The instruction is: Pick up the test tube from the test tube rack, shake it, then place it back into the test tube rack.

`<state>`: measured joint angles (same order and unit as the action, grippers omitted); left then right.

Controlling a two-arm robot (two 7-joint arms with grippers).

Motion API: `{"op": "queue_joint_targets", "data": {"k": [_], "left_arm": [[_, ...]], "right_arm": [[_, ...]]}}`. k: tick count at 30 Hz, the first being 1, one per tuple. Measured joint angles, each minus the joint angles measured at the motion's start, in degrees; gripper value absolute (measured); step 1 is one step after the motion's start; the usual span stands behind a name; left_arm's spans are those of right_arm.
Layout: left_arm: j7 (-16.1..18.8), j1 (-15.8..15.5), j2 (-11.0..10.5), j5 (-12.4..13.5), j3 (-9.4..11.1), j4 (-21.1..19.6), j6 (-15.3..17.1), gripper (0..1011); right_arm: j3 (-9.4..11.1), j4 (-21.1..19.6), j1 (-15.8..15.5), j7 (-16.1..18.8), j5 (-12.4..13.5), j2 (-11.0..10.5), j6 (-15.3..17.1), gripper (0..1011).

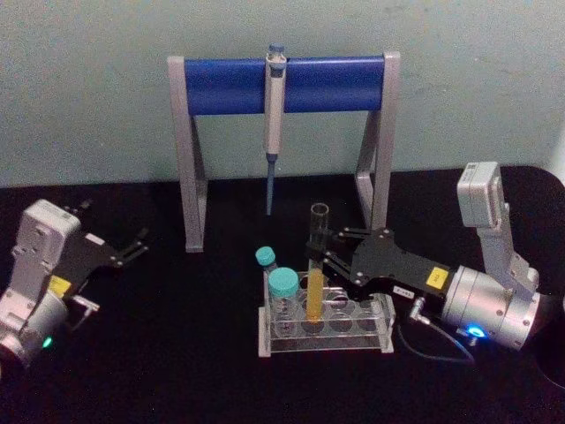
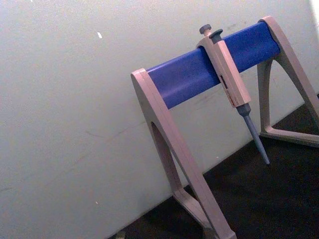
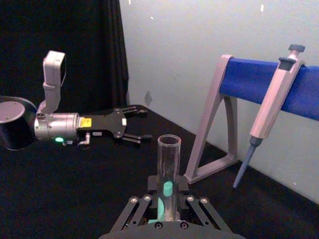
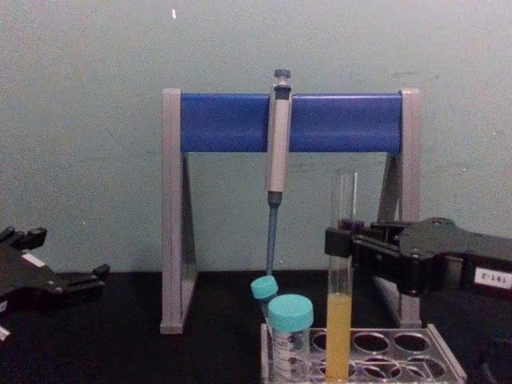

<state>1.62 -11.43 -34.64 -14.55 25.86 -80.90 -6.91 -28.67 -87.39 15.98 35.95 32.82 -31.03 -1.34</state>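
The test tube (image 1: 316, 265) is a long clear glass tube with yellow-orange liquid. It is held upright with its lower end just at a hole of the translucent test tube rack (image 1: 375, 340). My right gripper (image 1: 319, 251) reaches in from the right and is shut on the tube at mid-height, above the liquid. From the chest, the test tube (image 4: 339, 320) rises above the rack (image 4: 448, 364) with the right gripper (image 4: 342, 242) closed around it. In the right wrist view the tube (image 3: 168, 164) stands between the fingers. My left gripper (image 1: 139, 246) rests open on the table at the far left, holding nothing.
Two teal-capped vials (image 1: 283, 290) stand in the rack's left end, close beside the tube. A grey-and-blue pipette stand (image 1: 282, 84) with a hanging pipette (image 1: 274, 115) rises just behind the rack. The black table is bare on the left, between my left gripper and the rack.
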Motion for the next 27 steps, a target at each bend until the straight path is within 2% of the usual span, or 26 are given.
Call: {"op": "queue_joint_targets", "data": {"k": [27], "left_arm": [[0.0,0.0,0.0,0.0,0.0,0.0,0.0,1001]], "right_arm": [[-0.6,3.0,-0.6,-0.4,-0.7,1.6,0.5,229]]}}
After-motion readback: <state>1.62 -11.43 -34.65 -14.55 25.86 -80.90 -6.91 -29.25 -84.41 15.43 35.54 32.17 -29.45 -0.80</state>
